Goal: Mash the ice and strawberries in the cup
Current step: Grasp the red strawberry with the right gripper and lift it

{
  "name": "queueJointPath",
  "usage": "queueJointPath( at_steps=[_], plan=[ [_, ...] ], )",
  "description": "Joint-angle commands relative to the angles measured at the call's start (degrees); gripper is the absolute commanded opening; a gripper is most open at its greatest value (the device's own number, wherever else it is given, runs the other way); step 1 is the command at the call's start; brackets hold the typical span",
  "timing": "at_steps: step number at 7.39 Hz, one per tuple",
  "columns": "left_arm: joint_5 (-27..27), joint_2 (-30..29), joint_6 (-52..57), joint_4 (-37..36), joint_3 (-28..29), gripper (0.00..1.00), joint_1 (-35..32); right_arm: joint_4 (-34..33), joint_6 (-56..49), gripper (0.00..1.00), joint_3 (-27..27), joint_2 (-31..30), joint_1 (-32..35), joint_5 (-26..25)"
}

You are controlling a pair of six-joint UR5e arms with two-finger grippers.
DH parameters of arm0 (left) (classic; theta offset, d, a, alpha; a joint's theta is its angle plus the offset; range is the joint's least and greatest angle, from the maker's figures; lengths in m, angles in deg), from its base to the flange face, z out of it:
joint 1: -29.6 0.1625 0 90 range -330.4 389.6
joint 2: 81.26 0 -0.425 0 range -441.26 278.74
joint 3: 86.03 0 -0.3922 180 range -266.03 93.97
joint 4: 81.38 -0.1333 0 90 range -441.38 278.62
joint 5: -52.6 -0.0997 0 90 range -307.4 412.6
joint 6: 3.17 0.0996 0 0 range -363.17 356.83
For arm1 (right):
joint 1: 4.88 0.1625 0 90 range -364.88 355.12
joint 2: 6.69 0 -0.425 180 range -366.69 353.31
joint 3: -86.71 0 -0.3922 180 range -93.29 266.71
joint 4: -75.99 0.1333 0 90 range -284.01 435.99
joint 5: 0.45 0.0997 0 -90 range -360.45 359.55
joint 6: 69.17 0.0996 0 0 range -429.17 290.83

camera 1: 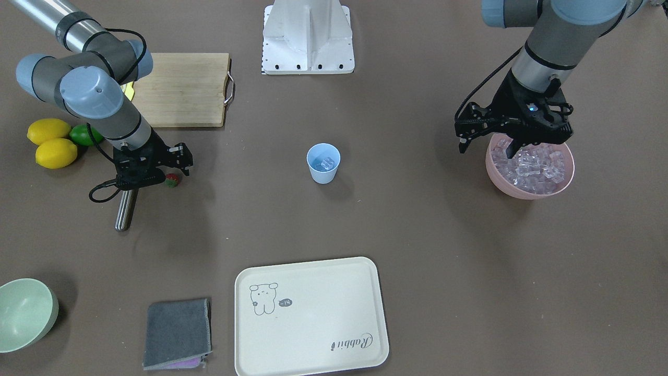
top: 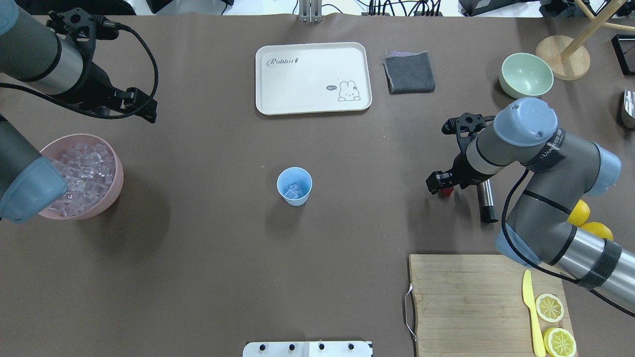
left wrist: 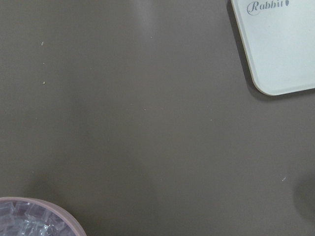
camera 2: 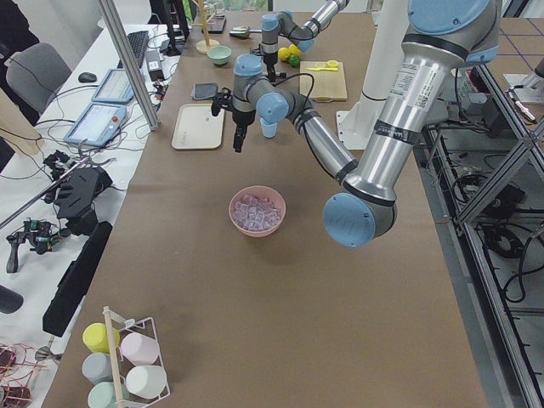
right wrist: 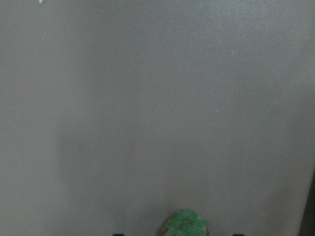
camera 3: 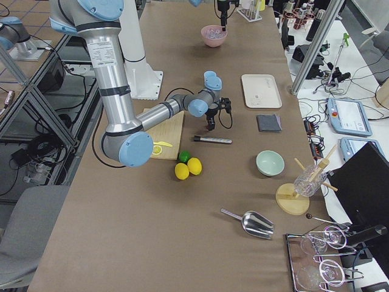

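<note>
Light blue and tapered, the cup (camera 1: 323, 163) stood upright near the middle of the brown worktop (camera 1: 417, 235), well apart from everything else. A few clear cubes of ice (top: 293, 190) lay in its bottom. Many more cubes filled the pink bowl (camera 1: 522, 192) far off on the robot's left.

The strawberry (camera 1: 172, 180) lay on the worktop on the robot's right, green top up. The right claw (top: 444, 188) hung low over it. In the right wrist view its fingertips showed spread to either side of the fruit, not touching it. Just beside them lay a steel rod (camera 1: 125, 209).

The left claw (camera 1: 509, 151) hung near the pink bowl and seemed raised above the worktop in the left side view. Its fingers were spread.

On the operators' side lay a cream tray (top: 297, 89) printed with the script word "Rabbit", a small rabbit drawing and a dark speech bubble whose letters were too small to read. Next to it lay a folded grey cloth (camera 1: 177, 333), then a pale green bowl (camera 1: 23, 313). Nearer the robot, a wooden cutting board (camera 1: 182, 89) carried a yellow knife (top: 531, 307) and two lemon slices (top: 550, 307). Two whole lemons (camera 1: 49, 141) and a lime (camera 1: 86, 134) lay beside it.
</note>
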Motion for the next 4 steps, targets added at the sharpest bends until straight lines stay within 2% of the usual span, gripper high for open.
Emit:
queueJointPath(
  at_steps=[1,2,3,4],
  plan=[
    [0.0,0.0,0.1,-0.1,0.3,0.97,0.0,0.0,-0.1,0.56,1.0,0.7,-0.1,0.0],
    [0.0,-0.1,0.1,-0.1,0.2,0.97,0.0,0.0,-0.4,0.35,1.0,0.6,0.0,0.0],
    [0.0,-0.1,0.1,-0.1,0.2,0.97,0.0,0.0,-0.6,0.24,1.0,0.1,0.1,0.0],
    [0.0,-0.1,0.1,-0.1,0.2,0.97,0.0,0.0,-0.7,0.08,1.0,0.2,0.1,0.1]
  ],
)
